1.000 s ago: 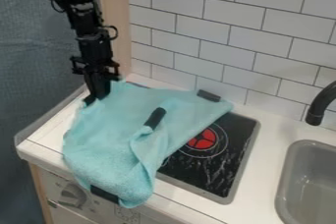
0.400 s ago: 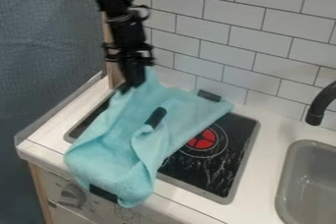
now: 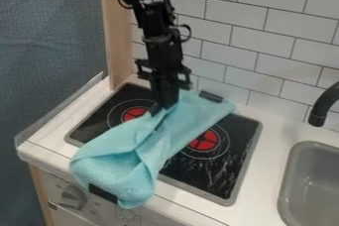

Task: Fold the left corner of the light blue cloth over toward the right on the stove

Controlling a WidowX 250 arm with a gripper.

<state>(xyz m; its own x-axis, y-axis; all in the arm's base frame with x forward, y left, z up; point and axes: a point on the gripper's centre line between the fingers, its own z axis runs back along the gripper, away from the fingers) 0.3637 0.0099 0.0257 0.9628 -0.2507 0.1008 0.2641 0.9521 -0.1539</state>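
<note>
The cloth [image 3: 116, 168] lies aslant over the stove [image 3: 205, 175], bunched and creased along its middle. Its near end hangs past the front edge of the counter [image 3: 275, 138], with a dark patch [image 3: 103, 195] on its lower rim, close to the knob [image 3: 71, 197]. Its far right corner, with another dark patch [image 3: 211, 96], lies at the back of the stove, near the tiled wall [image 3: 248, 46].

The gripper [image 3: 160, 109] hangs down over the back half of the stove, between the two burners, and looks clamped on the cloth's left edge; how much cloth is pinched cannot be told. The left burner [image 3: 134, 114] lies bare beside the cloth, and the right burner [image 3: 204, 141] lies on the cloth's other side. The sink [image 3: 311, 185] and faucet [image 3: 324, 102] stand off to the right, well apart from the cloth.

The step in hand looks like laying the held edge over the rest of the cloth. The next move seems to call for setting that edge down low and flat, then parting the fingers fully before lifting, so that the cloth does not come up with them. Too hard a pull could drag the loose near end or deepen the creases.
</note>
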